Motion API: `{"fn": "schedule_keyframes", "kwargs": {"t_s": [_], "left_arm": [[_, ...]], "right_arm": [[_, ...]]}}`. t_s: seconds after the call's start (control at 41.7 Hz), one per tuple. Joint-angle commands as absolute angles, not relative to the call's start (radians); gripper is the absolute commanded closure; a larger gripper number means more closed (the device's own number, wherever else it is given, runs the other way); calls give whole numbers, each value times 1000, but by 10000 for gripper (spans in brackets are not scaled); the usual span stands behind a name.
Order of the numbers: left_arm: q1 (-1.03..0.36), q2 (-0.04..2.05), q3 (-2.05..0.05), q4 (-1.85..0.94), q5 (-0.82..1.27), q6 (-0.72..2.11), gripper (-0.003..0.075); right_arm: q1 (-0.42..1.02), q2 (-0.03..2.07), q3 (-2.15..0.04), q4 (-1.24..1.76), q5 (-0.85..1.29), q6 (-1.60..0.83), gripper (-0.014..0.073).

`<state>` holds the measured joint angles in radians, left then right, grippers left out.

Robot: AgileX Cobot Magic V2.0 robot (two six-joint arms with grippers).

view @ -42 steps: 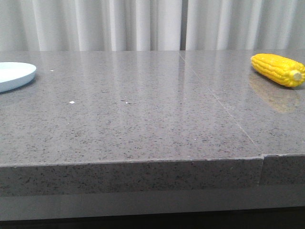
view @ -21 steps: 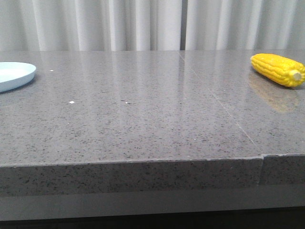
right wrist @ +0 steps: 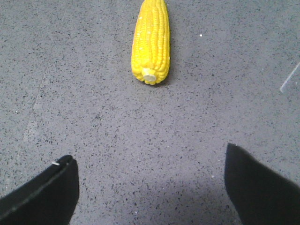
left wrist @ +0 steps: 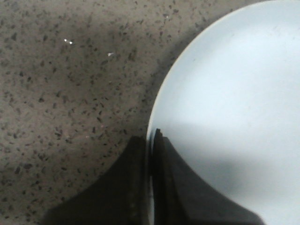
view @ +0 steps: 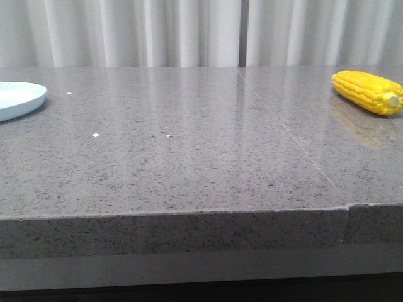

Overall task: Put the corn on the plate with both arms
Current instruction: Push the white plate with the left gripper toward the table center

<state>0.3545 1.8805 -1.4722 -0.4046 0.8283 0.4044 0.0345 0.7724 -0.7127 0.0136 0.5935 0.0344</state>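
The yellow corn [view: 368,92] lies on the grey table at the far right, pale stub end toward the front. In the right wrist view the corn [right wrist: 151,42] lies ahead of my right gripper [right wrist: 149,157], which is open and empty, with bare table between them. The pale bluish-white plate [view: 19,97] sits at the far left edge of the front view, partly cut off. In the left wrist view my left gripper [left wrist: 150,133] is shut on the rim of the plate [left wrist: 159,98], one finger outside and one over the plate. Neither gripper shows in the front view.
The speckled grey stone table [view: 189,157] has a seam [view: 296,145] running from back to front on the right and a front edge [view: 176,217]. White curtains [view: 189,31] hang behind. A few small white specks [view: 96,134] lie on the surface.
In the front view the plate has shifted slightly to the left. The corn has not moved.
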Motion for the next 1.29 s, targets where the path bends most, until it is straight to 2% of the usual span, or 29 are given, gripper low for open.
{"fn": "schedule_keyframes", "kwargs": {"t_s": [0.0,0.24,0.48,0.815,1.175,1.271], "left_arm": [[350,1830,-1499,-473,836,417,740],[251,1748,-1499,-501,838,432,741],[57,1731,-1500,-576,823,432,740],[-197,1748,-1503,-591,620,346,740],[-247,1888,-1585,-589,682,281,739],[-247,1888,-1586,-573,687,281,701]], "right_arm": [[29,773,-747,14,536,24,-59],[29,773,-747,14,536,24,-59],[29,773,-747,14,536,24,-59],[29,773,-747,14,536,24,-59],[29,773,-747,14,534,24,-59],[29,773,-747,14,533,24,-59]]}}
